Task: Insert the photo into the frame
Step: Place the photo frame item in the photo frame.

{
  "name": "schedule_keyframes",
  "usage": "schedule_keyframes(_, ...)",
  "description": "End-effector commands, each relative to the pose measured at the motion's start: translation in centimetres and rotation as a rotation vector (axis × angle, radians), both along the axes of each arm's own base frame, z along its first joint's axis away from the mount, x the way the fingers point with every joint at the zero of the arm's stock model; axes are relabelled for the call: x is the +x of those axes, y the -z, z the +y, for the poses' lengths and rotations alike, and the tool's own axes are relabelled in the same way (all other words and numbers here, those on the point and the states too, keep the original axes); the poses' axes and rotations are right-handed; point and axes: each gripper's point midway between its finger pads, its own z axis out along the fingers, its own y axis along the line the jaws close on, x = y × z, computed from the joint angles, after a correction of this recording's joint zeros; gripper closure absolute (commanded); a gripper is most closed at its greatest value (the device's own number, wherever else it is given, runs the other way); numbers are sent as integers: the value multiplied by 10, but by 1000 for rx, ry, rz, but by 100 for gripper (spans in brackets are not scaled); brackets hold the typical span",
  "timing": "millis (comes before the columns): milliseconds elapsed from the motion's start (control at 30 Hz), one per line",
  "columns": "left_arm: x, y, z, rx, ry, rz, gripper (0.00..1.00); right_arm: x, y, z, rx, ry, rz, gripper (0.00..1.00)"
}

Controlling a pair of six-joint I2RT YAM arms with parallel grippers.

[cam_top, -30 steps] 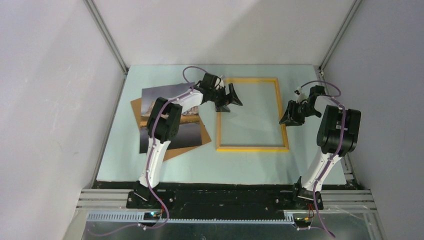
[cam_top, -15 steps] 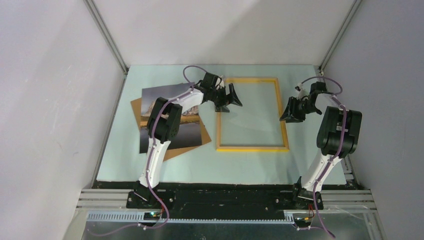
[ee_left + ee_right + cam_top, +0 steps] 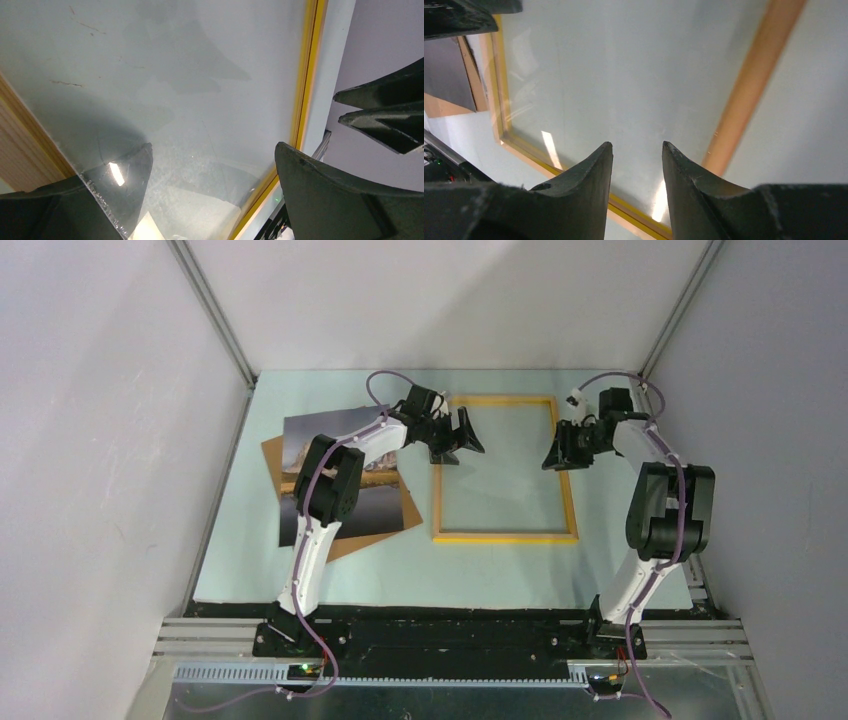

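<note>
The frame (image 3: 505, 536) lies flat at mid table, yellow-orange edged, with a glossy pane inside it (image 3: 306, 75) (image 3: 754, 80). To its left lies the photo (image 3: 380, 505), a mountain and lake print, partly hidden under my left arm; in the right wrist view its dark corner (image 3: 446, 70) shows. My left gripper (image 3: 462, 443) (image 3: 214, 150) stands wide open over the frame's upper left edge, holding nothing. My right gripper (image 3: 555, 455) (image 3: 637, 146) hovers over the frame's upper right edge, its jaws a small gap apart with nothing between them.
A brown backing board (image 3: 270, 455) lies under the photo, sticking out at its left and bottom. Grey walls with metal posts close in the table on three sides. The arm bases sit on a black rail at the near edge.
My right gripper has swung away from me and leftward, from beside the frame's right edge to above it. The left arm, the frame and the photo have not moved.
</note>
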Motion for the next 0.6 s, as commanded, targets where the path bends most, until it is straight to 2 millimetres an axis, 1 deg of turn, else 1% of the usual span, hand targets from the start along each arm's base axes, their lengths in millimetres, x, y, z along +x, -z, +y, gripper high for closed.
schedule_keyframes(0,2,-3,4,51,2,-35,0,22,-23,25,-32,-93,-118,54)
schedule_keyframes(33,2,-3,5,51,2,-36,0,24,-23,29,-35,-103,-122,54)
schedule_keyframes(133,2,-4,5,50,3,-37,0,25,-17,54,-37,-163,-115,54)
schedule_keyframes(167,2,-4,5,50,3,-37,0,25,-17,62,-37,-181,-119,55)
schedule_keyframes(267,2,-3,5,51,3,-36,0,27,-10,78,-40,-216,-111,55)
schedule_keyframes(300,1,-3,5,50,4,-35,0,27,-11,85,-40,-232,-117,55)
schedule_keyframes(367,1,-3,5,50,4,-35,0,29,-8,95,-41,-253,-115,55)
schedule_keyframes(433,0,-2,5,51,4,-32,0,29,0,102,-41,-268,-98,55)
schedule_keyframes(467,0,-2,5,51,5,-31,0,31,0,105,-43,-272,-101,55)
schedule_keyframes(567,-1,-3,6,51,6,-32,0,32,10,112,-50,-286,-84,55)
